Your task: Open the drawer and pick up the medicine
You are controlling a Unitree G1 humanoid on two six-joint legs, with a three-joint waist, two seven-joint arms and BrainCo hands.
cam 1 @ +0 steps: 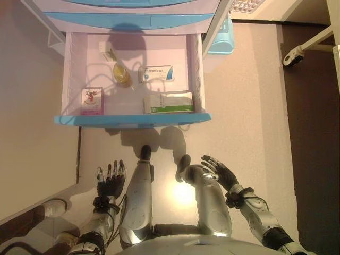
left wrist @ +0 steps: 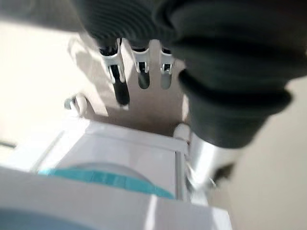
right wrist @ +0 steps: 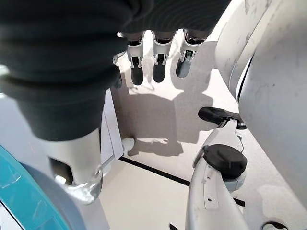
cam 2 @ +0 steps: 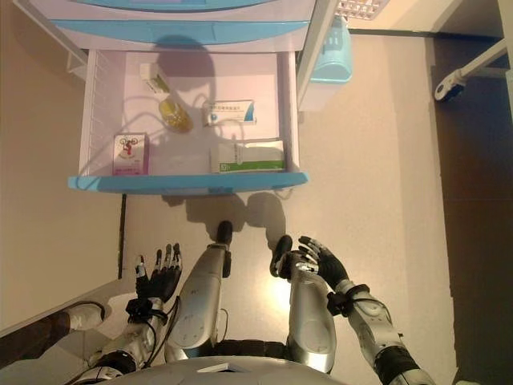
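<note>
The white drawer with a blue front point(cam 1: 133, 120) stands pulled open. Inside lie a white and green medicine box point(cam 1: 168, 102), a white and blue box point(cam 1: 155, 73), a pink box point(cam 1: 92, 101), a yellow bottle point(cam 1: 121, 74) and a small white box point(cam 1: 107, 51). My left hand point(cam 1: 108, 180) is low at the left, fingers straight, empty, well short of the drawer. My right hand point(cam 1: 219, 171) is low at the right, fingers relaxed, empty. Both wrist views show straight fingers point(left wrist: 140, 72) point(right wrist: 156, 64) holding nothing.
The cabinet body with a blue band point(cam 1: 127, 16) is above the drawer. A light blue plastic basket point(cam 1: 223, 40) stands to the right of it on the floor. A white frame with a caster wheel point(cam 1: 293, 56) is at the far right. A dark floor strip runs along the right.
</note>
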